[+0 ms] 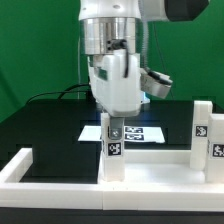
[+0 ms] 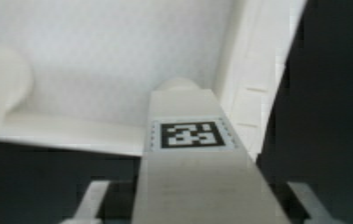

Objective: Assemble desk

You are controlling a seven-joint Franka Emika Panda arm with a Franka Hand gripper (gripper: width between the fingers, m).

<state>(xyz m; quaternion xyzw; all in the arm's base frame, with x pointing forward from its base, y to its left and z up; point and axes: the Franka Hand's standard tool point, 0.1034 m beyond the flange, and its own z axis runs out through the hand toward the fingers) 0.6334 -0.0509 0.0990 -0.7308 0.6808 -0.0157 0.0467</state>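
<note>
The white tabletop slab (image 1: 155,170) lies flat at the front, against the border rail. One leg block (image 1: 113,140) stands upright at its corner on the exterior view's left, tag facing the camera. My gripper (image 1: 113,118) is straight above it, fingers down around the block's top. In the wrist view the same leg block (image 2: 194,150) runs up between my fingers (image 2: 98,200), with a dark gap on each side, but the gripper (image 2: 198,205) is closed on it. The tabletop (image 2: 75,110) shows beyond. Two more leg blocks (image 1: 200,123) (image 1: 213,145) stand at the slab's right end.
The long white border rail (image 1: 22,168) runs along the front and up the exterior view's left. The marker board (image 1: 145,132) lies on the black table behind the slab. A tall white edge (image 2: 262,60) shows beside the leg in the wrist view. Green wall behind.
</note>
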